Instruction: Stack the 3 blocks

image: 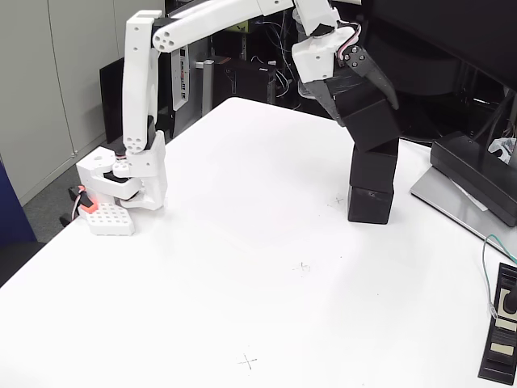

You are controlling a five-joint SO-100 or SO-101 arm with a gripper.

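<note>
The claw (365,103) is seen in the fixed view at the upper right, closed around a black block (370,121), which is gripped between its dark fingers and held tilted. The lower edge of this top block is set against the top of the middle block (374,168), though whether it rests flat there cannot be told. The middle block is stacked on the bottom block (371,204), which stands on the white table (242,267) towards the right side. The white arm (218,24) is stretched across the top of the picture from its base (121,190), which is fixed at the table's left edge. A flat black device with a label (502,335) is seen at the right edge.
</note>
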